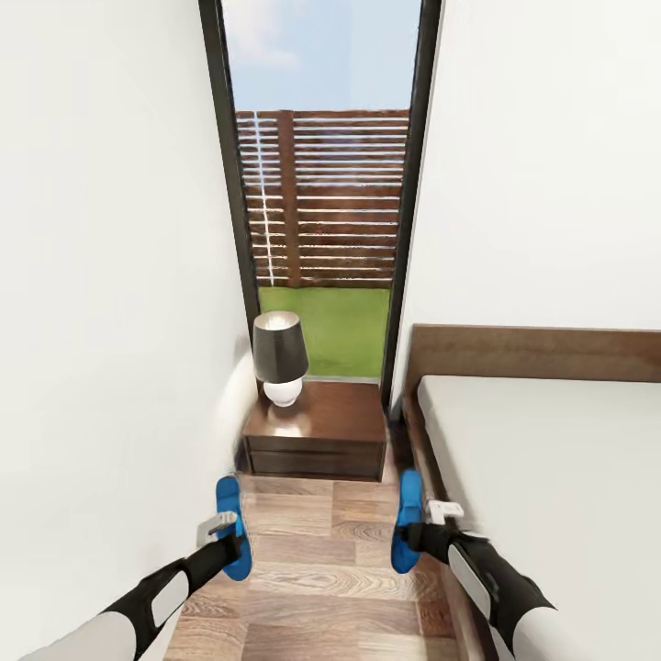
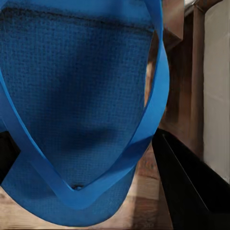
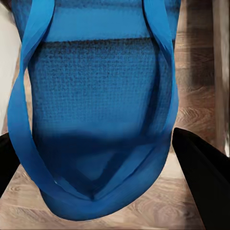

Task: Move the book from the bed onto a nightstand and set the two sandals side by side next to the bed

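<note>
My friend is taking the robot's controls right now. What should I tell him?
Left gripper: shut on the left sandal, by the wall.
Right gripper: shut on the right sandal, beside the bed.
Nightstand ahead carries a lamp, with room left on top.
Done: both sandals picked up.
Left: set them side by side on the floor by the bed, then find the book and put it on a nightstand.

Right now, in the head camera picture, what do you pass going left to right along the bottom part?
Left gripper shut on the left sandal → bare wood floor → right sandal, held by the right gripper → bed.
</note>
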`<state>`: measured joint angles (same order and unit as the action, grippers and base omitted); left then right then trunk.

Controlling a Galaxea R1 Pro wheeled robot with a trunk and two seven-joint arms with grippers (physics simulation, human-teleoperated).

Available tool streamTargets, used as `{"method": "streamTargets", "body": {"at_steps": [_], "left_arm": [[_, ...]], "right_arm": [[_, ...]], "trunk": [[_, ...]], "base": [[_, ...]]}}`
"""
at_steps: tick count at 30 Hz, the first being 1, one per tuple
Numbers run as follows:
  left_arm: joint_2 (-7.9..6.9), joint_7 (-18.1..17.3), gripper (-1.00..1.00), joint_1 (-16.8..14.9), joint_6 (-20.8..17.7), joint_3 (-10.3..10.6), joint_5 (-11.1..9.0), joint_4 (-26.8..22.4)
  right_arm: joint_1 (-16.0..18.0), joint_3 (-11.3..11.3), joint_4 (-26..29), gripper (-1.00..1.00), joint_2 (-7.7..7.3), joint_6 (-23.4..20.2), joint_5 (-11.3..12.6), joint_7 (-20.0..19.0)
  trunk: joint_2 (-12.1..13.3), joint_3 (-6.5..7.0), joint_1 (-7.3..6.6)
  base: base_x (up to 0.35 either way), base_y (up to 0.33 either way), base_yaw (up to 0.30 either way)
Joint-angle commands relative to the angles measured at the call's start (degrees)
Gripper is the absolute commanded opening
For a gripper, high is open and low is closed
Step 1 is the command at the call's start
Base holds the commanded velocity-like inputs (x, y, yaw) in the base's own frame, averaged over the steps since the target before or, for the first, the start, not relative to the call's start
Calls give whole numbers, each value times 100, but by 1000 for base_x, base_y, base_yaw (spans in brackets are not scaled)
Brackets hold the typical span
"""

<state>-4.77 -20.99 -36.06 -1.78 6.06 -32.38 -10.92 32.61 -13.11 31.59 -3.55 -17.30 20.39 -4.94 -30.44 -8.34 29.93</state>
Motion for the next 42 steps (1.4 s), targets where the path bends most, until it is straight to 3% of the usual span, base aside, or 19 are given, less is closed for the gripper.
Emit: {"method": "streamTargets", "body": {"at_steps": [1,4,8,19,30,36,42], "left_arm": [[0,-47,-100,-6,113,45,-39,145],[9,-94,-100,-6,401,58,172,550],[11,-112,-100,-6,760,62,351,909],[11,-107,-100,-6,893,62,374,977],[11,-103,-100,-6,892,62,372,979],[17,-98,-100,-6,892,62,376,982],[12,-93,-100,-6,890,62,373,985]], "right_arm": [[7,-29,-183,-100,-6,198,33,2],[3,-31,-705,-100,-1,540,28,2],[5,-32,-1050,-100,1,627,25,2],[6,-33,-1111,-100,3,640,18,2],[4,-19,-1214,-100,-2,655,22,2],[6,-16,-1906,-100,-6,1452,18,-3],[4,-16,-1976,-100,-6,1604,38,-7]], "trunk": [[32,10,-20],[152,64,-86],[312,135,-174],[753,332,-415],[753,332,-415],[753,332,-415],[753,332,-415]], "base": [[0,0,0],[0,0,0],[0,0,0],[0,0,0],[0,0,0],[0,0,0],[0,0,0]]}}
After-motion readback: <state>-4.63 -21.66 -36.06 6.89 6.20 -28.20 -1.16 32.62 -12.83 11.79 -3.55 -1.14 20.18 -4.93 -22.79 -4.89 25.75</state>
